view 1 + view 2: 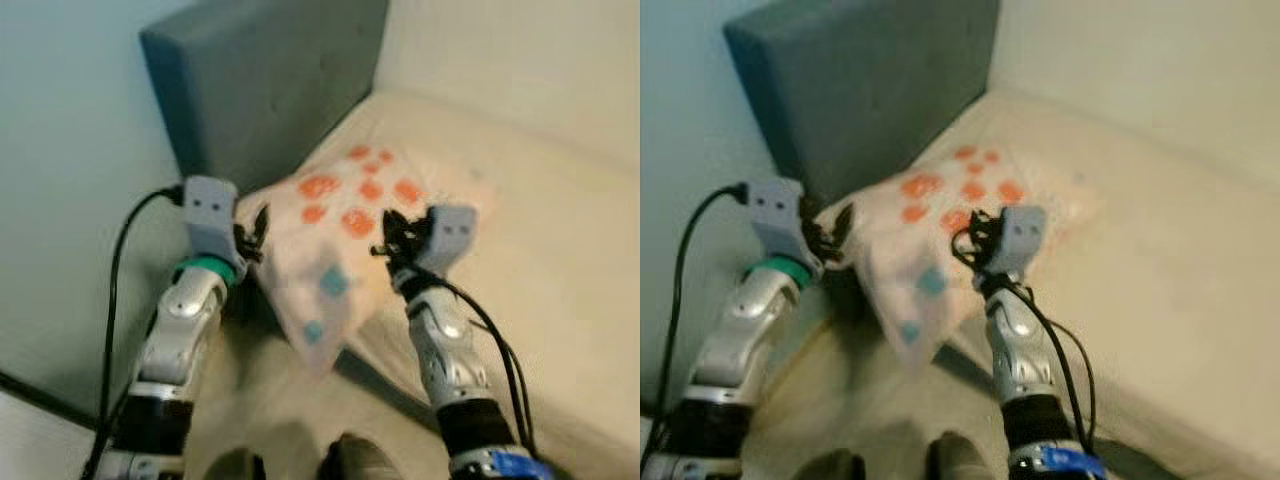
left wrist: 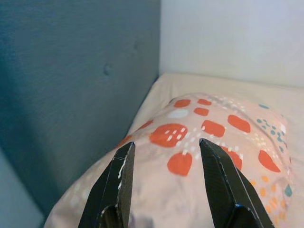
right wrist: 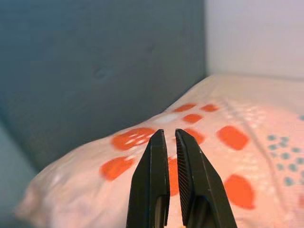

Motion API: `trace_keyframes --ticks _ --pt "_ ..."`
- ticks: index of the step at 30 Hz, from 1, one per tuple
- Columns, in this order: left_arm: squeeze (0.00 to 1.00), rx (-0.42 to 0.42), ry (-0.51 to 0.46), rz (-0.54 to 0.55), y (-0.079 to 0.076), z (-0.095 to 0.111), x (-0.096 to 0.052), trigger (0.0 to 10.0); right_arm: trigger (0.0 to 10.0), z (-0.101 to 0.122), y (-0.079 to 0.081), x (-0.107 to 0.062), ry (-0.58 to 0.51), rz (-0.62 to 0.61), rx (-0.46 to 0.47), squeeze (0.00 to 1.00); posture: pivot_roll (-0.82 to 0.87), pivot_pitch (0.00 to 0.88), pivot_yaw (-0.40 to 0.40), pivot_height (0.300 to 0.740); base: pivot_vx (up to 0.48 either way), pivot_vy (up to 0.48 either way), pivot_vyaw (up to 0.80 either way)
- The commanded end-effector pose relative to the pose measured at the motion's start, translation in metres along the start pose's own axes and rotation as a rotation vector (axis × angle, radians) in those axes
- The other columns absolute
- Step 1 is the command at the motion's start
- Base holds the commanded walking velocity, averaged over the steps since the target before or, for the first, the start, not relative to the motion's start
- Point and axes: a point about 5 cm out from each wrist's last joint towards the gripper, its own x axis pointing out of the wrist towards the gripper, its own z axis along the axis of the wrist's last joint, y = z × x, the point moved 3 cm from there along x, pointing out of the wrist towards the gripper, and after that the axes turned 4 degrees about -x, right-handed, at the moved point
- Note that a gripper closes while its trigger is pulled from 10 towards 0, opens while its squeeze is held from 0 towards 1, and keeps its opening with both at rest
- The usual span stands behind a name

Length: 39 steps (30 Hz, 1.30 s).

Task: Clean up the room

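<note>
1. Two silver arms reach forward over a cream bed (image 1: 560,250), one on each side of a pale pillow (image 1: 335,255) printed with orange and teal spots.
2. At the far left stands a pale blue-green wall (image 1: 60,190), and beside it a grey-blue padded headboard (image 1: 260,80) rises at the head of the bed.
3. The left gripper (image 2: 164,164) sits at the pillow's left edge, near the headboard, with its fingers spread apart above the fabric.
4. The pillow lies at the bed's corner below the headboard, one end hanging over the mattress edge toward the robot.
5. The right gripper (image 3: 171,137) is at the pillow's right side, its fingers drawn almost together; whether they pinch any fabric is hard to tell from the blurred views.
</note>
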Motion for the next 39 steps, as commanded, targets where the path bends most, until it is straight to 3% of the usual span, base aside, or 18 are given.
trace_keyframes --ticks 1,13,29,39 --pt "0.00 0.007 0.024 0.015 0.0046 -0.0069 -0.0023 10.0 10.0 -0.0079 0.0069 -0.0027 0.028 0.009 0.017 0.00 0.00 0.025 0.014 0.697 0.360 0.000 -0.77" --pt "0.00 0.007 0.023 0.018 0.0051 -0.0067 -0.0019 10.0 10.0 -0.0082 0.0064 -0.0021 0.029 0.006 0.020 0.00 0.00 0.026 0.014 0.697 0.356 0.000 -0.41" --pt "0.00 0.007 0.019 0.027 0.0066 -0.0054 -0.0016 10.0 10.0 -0.0041 0.0130 -0.0013 0.016 0.064 0.031 0.00 0.00 0.028 0.017 0.701 0.348 0.000 0.00" --pt "0.00 0.003 0.030 0.031 0.0067 -0.0062 -0.0002 10.0 10.0 -0.0057 0.0096 -0.0011 0.029 0.047 0.012 0.00 0.00 0.028 0.022 0.726 0.078 0.000 0.00"
